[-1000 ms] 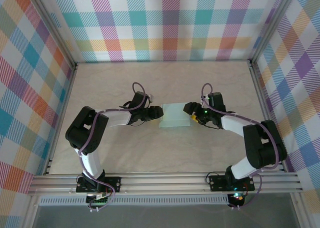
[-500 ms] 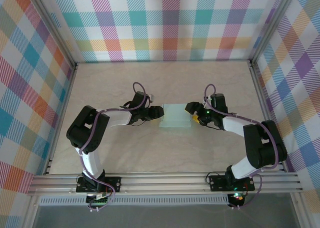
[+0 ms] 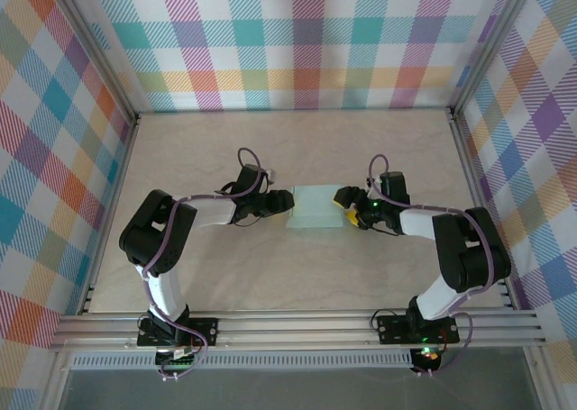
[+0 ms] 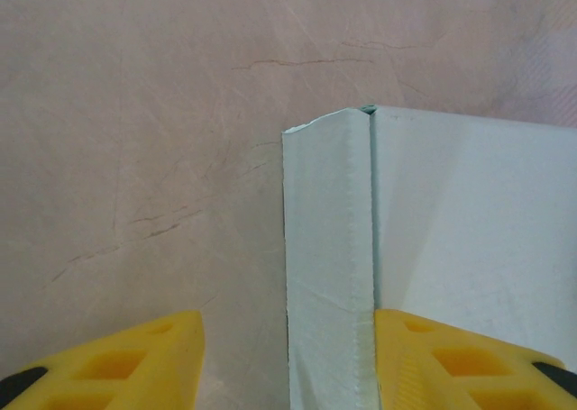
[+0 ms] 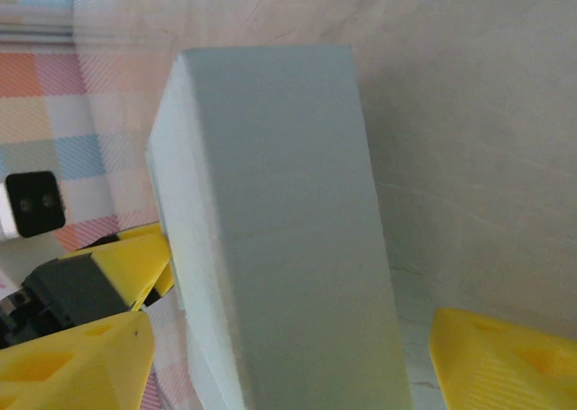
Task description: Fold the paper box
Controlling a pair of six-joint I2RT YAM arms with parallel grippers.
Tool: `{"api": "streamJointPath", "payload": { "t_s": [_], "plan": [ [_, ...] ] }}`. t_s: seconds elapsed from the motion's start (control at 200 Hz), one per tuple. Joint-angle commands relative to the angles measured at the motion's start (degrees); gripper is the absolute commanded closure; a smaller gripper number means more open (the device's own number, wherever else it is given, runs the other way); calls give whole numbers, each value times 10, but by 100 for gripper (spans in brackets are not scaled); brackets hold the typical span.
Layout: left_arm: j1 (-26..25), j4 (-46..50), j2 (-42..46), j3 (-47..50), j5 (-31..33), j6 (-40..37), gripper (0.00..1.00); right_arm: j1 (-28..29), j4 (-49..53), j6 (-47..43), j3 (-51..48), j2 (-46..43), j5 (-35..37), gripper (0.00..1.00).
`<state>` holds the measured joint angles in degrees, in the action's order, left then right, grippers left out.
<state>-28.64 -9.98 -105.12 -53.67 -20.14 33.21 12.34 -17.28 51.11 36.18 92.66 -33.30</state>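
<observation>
The paper box [image 3: 316,208] is a pale mint shallow box at the table's middle, between both grippers. My left gripper [image 3: 288,204] is open and straddles the box's left wall [image 4: 329,257]. One yellow finger [image 4: 469,360] lies against the wall's inner fold, and the other finger [image 4: 117,360] stands apart on the bare table. My right gripper [image 3: 344,206] is also open, astride the box's right wall [image 5: 279,221]. Its left finger [image 5: 81,360] sits close beside the wall. Its right finger [image 5: 509,360] is also close to it.
The table [image 3: 297,149] is pale marbled beige, closed in by plaid walls and aluminium rails [image 3: 297,324] at the near edge. Beyond the box in the right wrist view, the left gripper's yellow fingers [image 5: 131,257] are visible.
The right gripper has edged slightly toward the box and down the view, and its forearm has swung inward. The left arm and the box look unchanged.
</observation>
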Motion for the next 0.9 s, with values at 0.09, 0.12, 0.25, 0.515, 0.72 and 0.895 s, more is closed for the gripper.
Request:
{"api": "streamJointPath", "payload": {
  "t_s": [0.09, 0.12, 0.25, 0.515, 0.72, 0.895],
  "plan": [
    [13, 38, -14, 25, 25, -6, 49, -4, -96, 37, -6, 13, -69, 38],
    [12, 39, -14, 26, 25, -7, 49, -4, -110, 43, -9, 14, -75, 41],
    [13, 39, -13, 25, 22, -6, 49, -6, -161, 69, -15, 19, -95, 43],
    [13, 46, 12, 23, 24, -16, 44, -7, -136, 59, -6, 20, -91, 53],
    [14, 39, 63, 31, 22, -53, 37, -6, -120, 55, 1, 17, -87, 56],
    [5, -6, 152, 74, 82, -120, 28, -7, -117, 62, 6, 14, -87, 56]
  ]
}}
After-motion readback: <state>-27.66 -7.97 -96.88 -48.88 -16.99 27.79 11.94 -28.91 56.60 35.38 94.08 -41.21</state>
